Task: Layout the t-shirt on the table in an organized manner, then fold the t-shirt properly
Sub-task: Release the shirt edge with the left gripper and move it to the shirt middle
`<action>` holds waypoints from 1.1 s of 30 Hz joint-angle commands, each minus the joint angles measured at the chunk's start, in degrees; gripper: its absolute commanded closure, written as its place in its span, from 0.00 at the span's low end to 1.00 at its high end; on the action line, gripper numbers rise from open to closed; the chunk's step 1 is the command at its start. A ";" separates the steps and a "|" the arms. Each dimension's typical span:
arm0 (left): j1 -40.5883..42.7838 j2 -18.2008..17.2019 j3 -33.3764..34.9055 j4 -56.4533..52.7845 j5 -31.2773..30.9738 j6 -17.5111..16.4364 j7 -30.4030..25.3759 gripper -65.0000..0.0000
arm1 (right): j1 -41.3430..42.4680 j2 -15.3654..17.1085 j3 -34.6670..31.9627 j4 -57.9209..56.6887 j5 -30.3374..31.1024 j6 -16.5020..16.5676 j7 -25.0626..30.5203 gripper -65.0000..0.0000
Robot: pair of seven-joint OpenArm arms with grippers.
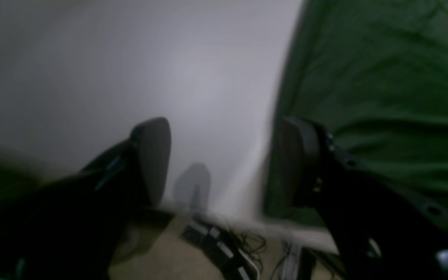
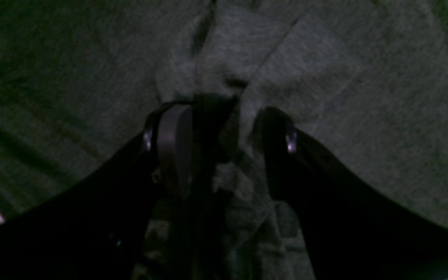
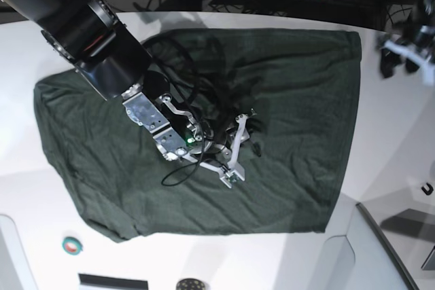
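Green shirt spread on the white surface, both pincers open

The right pincer (image 2: 224, 136) stands low over the middle of the shirt (image 3: 285, 100), jaws apart with a raised fold of cloth between them; grip unclear. Farther off, the left pincer (image 1: 224, 163) hangs open and empty above the surface (image 1: 130, 58), just beside the shirt edge

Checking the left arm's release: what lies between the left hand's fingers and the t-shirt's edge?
Only bare white table: the left wrist view shows the left hand open beside the t-shirt, holding nothing.
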 commanded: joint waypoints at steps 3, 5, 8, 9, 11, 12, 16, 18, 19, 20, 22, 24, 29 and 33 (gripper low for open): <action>-4.82 -0.36 4.86 2.21 -0.57 0.03 1.54 0.37 | 1.36 -0.47 0.34 0.89 0.25 -0.25 0.89 0.58; -7.80 -0.27 9.69 1.95 -0.57 0.03 1.98 0.37 | 1.27 -0.47 0.34 0.89 0.25 -0.25 0.89 0.60; -11.67 -0.01 18.31 0.89 0.93 3.37 2.07 0.37 | 1.27 -0.56 0.43 -1.66 0.43 -0.25 0.89 0.72; -12.82 -0.01 20.68 0.63 1.45 5.48 2.07 0.37 | 1.27 -0.56 0.43 -2.36 0.43 -0.25 0.89 0.74; -14.84 -0.01 25.43 -0.95 1.28 8.64 2.07 0.37 | 1.27 -0.56 0.43 -3.24 0.43 -0.25 0.89 0.79; -15.98 -0.01 27.19 -1.74 1.37 8.99 1.98 0.37 | 1.27 -0.56 0.43 -3.33 0.52 -0.25 0.81 0.83; -19.76 0.08 31.85 -5.96 1.54 9.08 1.98 0.37 | 0.21 -0.12 3.95 -1.92 0.52 -0.25 0.01 1.00; -21.25 0.08 33.87 -8.25 1.63 9.17 1.98 0.37 | -1.19 0.94 7.82 1.60 0.52 -0.07 -2.89 0.99; -21.87 0.17 34.84 -9.22 1.63 9.17 1.89 0.37 | -2.07 1.90 9.22 4.67 0.52 -0.07 -4.12 0.99; -22.49 0.52 35.45 -10.10 1.63 9.17 1.81 0.37 | -3.04 2.61 9.84 7.49 0.52 -0.07 -5.26 0.99; -23.72 1.13 36.33 -12.21 1.72 9.17 1.81 0.37 | -5.06 4.19 10.81 14.34 0.52 -0.07 -8.07 0.99; -25.21 1.75 37.56 -14.67 1.72 9.17 1.72 0.37 | -6.73 5.33 11.77 19.80 0.52 -0.07 -11.33 0.99; -29.17 3.77 41.25 -20.29 1.72 9.26 1.54 0.37 | -10.60 6.74 14.41 26.39 0.43 -0.07 -14.58 0.99; -31.10 5.18 43.63 -24.07 1.80 9.26 -2.33 0.37 | -13.41 8.41 14.76 30.43 0.43 -0.07 -14.58 0.99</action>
